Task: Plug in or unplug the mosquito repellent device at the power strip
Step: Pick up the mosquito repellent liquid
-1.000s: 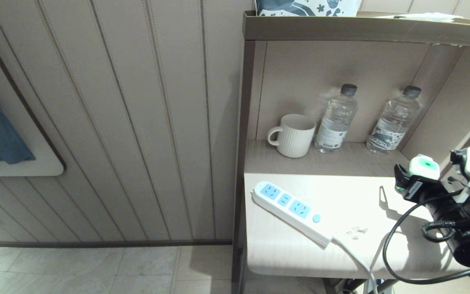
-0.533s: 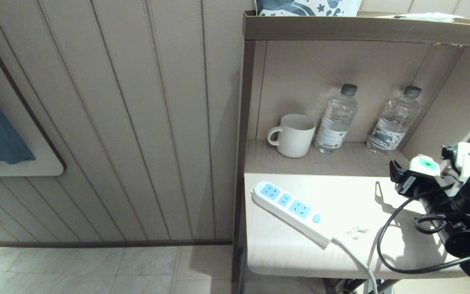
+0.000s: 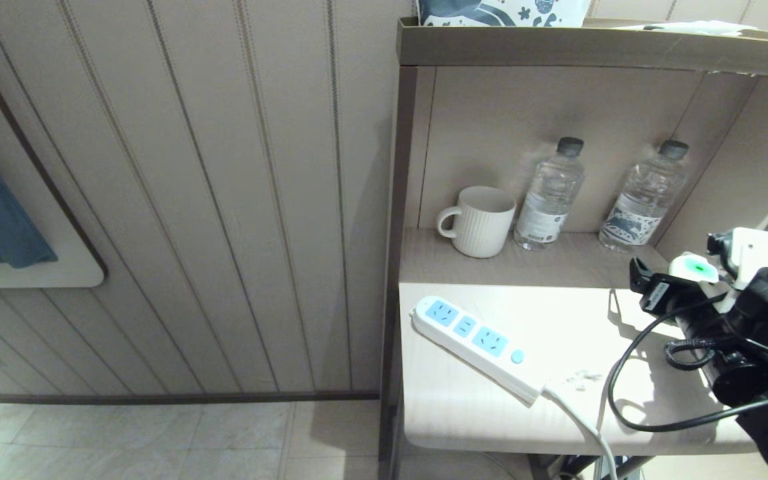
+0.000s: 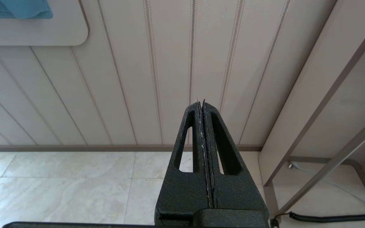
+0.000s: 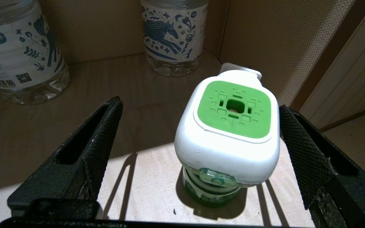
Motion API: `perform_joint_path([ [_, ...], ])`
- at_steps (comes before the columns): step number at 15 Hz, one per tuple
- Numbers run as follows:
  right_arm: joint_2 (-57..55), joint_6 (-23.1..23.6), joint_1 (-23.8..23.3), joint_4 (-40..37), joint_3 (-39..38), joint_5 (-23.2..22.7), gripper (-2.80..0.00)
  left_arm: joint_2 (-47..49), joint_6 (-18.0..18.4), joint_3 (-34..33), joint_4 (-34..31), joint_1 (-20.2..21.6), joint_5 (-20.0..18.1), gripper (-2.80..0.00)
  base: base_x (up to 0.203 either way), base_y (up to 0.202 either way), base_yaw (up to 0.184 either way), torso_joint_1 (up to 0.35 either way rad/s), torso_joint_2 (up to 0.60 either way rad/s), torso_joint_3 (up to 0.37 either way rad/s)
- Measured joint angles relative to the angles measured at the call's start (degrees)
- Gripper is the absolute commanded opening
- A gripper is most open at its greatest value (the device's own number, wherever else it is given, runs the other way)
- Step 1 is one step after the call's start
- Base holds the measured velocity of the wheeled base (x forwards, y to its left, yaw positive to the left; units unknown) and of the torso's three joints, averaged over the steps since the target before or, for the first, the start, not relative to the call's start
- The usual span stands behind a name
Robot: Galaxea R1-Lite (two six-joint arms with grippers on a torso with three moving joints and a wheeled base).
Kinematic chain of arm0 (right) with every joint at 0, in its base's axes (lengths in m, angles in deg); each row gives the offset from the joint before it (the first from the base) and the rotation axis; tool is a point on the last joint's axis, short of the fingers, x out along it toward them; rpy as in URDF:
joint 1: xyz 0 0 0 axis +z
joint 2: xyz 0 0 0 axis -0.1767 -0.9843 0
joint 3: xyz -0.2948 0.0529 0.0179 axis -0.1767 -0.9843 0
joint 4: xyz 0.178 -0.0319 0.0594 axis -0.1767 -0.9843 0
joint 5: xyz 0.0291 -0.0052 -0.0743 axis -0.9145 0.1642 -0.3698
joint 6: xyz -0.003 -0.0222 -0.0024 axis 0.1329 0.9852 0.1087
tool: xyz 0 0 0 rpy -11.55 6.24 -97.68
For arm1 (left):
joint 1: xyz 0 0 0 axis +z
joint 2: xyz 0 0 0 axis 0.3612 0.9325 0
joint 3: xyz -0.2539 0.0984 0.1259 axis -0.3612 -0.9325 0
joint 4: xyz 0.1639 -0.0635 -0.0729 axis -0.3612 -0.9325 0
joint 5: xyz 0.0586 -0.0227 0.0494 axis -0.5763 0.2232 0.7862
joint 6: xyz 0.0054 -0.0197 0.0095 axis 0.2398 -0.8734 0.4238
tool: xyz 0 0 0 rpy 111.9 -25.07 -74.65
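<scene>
right gripper open around repellent device, strip unplugged

beige paneled wall, tiled floor, and a light wood desk with a raised back shelf. the power strip lies diagonally on the desk near its left edge, all three blue sockets bare, round button toward its cord end, white cord running off the front edge. the mosquito repellent device stands upright at the desk's right edge, near the back shelf, well apart from the strip; white body, green cap up, green bottle under it, sitting on the surface. the right gripper comes in from the right edge with jaws spread wide, one finger on each side of the device; the finger at the wall side sits just beside the white body, cannot tell if touching, the other stands clear with a gap. not gripped. on the back shelf: a ribbed white mug near its left end and two clear water bottles to its right. the left gripper hangs low beside the desk over the floor, fingers pressed together, holding nothing.
</scene>
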Motion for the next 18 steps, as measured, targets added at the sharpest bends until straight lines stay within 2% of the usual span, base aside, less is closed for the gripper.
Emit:
perform_joint_path([
  [8, -3.08, 1.53, -0.62, 0.00, 3.75, -0.27, 0.00, 0.00, -0.02, 0.00, 0.02, 0.00, -0.01, -2.80, 0.000, 0.000, 0.000, 0.000, 0.00, 0.000],
  [18, -4.22, 3.23, -1.62, -0.02, 6.05, -2.74, 0.00, 0.00, -0.02, -0.02, 0.00, 0.00, -0.01, -2.80, 0.000, 0.000, 0.000, 0.000, 0.00, 0.000],
])
